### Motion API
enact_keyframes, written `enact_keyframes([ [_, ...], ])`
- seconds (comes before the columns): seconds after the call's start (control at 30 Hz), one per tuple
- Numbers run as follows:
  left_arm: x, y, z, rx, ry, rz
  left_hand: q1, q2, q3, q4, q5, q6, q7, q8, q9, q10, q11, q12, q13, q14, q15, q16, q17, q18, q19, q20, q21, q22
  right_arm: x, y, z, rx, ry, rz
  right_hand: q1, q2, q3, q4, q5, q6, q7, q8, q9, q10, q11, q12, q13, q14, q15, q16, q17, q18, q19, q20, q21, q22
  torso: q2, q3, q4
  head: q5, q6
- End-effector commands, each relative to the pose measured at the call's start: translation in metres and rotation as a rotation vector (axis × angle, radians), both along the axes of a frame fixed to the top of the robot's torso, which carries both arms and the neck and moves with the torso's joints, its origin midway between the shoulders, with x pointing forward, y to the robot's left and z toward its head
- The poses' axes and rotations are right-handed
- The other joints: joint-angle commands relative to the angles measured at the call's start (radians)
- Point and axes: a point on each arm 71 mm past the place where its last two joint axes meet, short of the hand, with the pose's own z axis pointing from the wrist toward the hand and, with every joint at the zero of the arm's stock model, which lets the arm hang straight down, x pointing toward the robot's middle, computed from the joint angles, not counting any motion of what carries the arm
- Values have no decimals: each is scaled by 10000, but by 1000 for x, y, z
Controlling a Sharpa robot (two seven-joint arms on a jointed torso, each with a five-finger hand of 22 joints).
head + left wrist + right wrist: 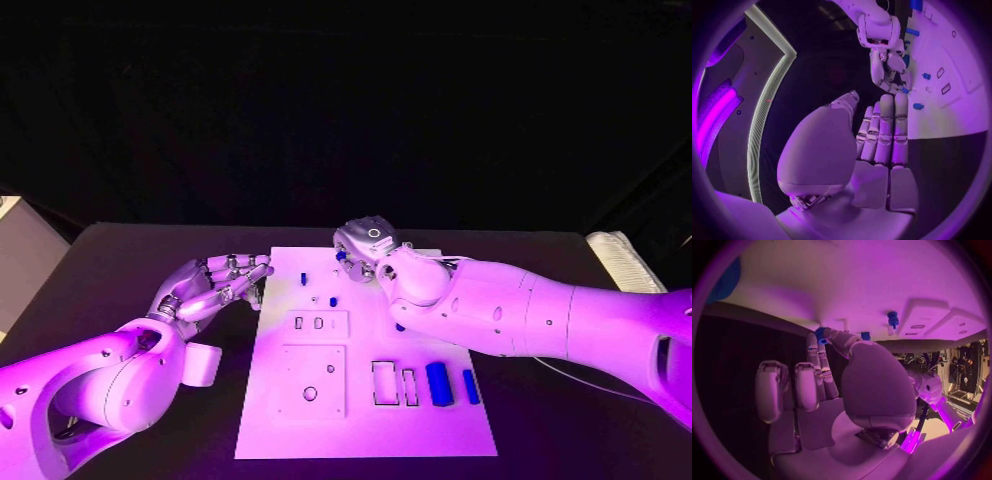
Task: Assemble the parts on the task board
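fingers (825, 338) of the right hand (369, 246) are pinching a small blue part (820, 333) at the task board's (289, 425) far edge. left hand (214, 283) is hovering just beside the board's left edge, its fingers together and straight, holding nothing. seating this part looks like the step in hand; next it is needing a matching hole. other parts (440, 384) are lying near the board's near right; dark surface (116, 270) is offering room all round.
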Motion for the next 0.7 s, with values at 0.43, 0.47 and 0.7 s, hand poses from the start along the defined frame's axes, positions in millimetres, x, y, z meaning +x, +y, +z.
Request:
enact_keyframes([
  [0.43, 0, -3, 1, -47, -50, -232, -24, -71, -4, 53, -39, -83, -13, -56, 16, -55, -17, 14, 15, -35, -4, 69, -14, 60, -64, -12, 46, 15, 1, 3, -3, -312, 181, -9, -176, -141, 49, 56, 41, 2, -2, 55, 148, 77, 5, -57, 17, 402, -37, 33, -7, -54, 156, -30, 20, 371, 37, -27, 50, -9, 29],
  [0.47, 0, -3, 1, -46, -49, -229, -24, -71, -4, 53, -39, -83, -13, -56, 16, -55, -17, 14, 15, -35, -4, 69, -14, 60, -64, -12, 46, 15, 1, 3, -3, -317, 191, -20, -198, -174, 51, 61, 41, -20, 4, 47, 155, 65, 9, -62, 16, 400, -34, 32, -11, -55, 156, -29, 22, 377, 39, -30, 48, -7, 31],
  [0.7, 0, -2, 1, -39, -31, -235, -18, -68, 1, 47, -38, -86, -14, -58, 17, -60, -18, 13, 15, -36, -5, 73, -17, 60, -70, -12, 54, 20, 4, 0, -1, -177, 126, -84, -516, -694, -238, 235, 59, -908, 401, -519, 67, -1189, 367, -75, -233, 35, 259, -636, -1258, 298, -657, 215, -1279, -1325, 57, -35, 58, -20, 70],
])
